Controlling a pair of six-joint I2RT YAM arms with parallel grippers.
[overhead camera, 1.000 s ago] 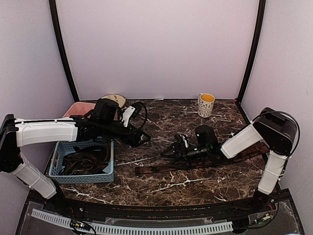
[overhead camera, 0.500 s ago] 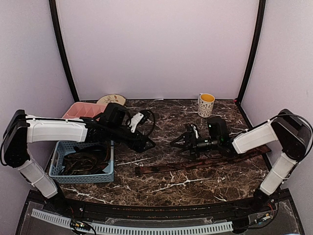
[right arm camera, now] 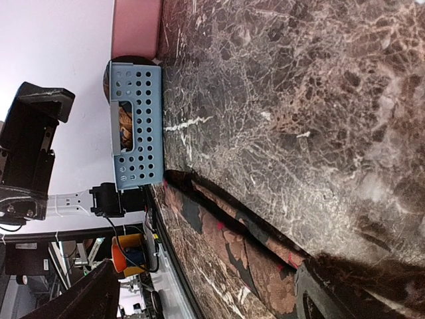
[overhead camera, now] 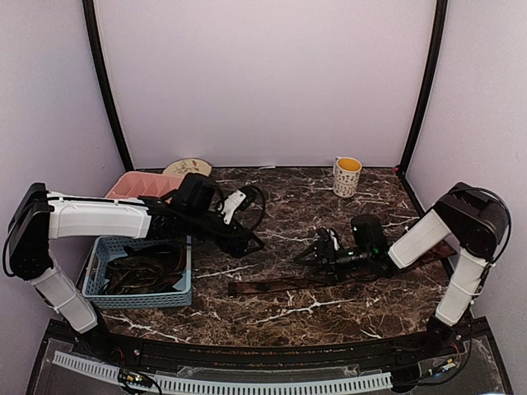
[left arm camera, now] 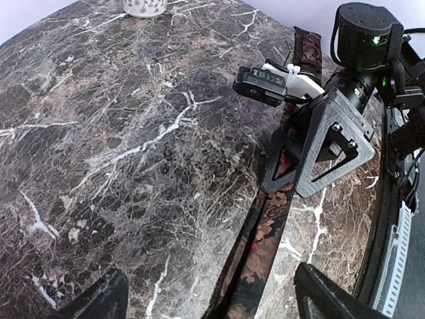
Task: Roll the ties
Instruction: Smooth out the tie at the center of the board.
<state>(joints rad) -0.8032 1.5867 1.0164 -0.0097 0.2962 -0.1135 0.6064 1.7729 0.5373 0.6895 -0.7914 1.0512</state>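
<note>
One reddish-brown patterned tie [overhead camera: 329, 276] lies flat across the front of the marble table [overhead camera: 280, 206], running from left of centre to the right arm's base. In the left wrist view the tie [left arm camera: 265, 239] runs up from between my open left fingers. My left gripper [overhead camera: 252, 244] [left arm camera: 212, 307] hovers just behind the tie's left end with nothing in it. My right gripper [overhead camera: 309, 256] [right arm camera: 207, 304] is open and low over the tie's [right arm camera: 232, 246] middle, one finger [right arm camera: 332, 299] at the fabric. More dark ties [overhead camera: 140, 273] lie tangled in the blue basket [overhead camera: 183, 276].
The blue basket [right arm camera: 136, 126] stands at the front left, with a pink tray [overhead camera: 132, 183] and a plate [overhead camera: 186, 167] behind it. A white mug [overhead camera: 347, 175] with yellow inside stands at the back right. Black cables loop around both wrists.
My left gripper has reached further right toward the tie's left end. My right gripper has drawn back to the right, lifted, then come down over the tie.
</note>
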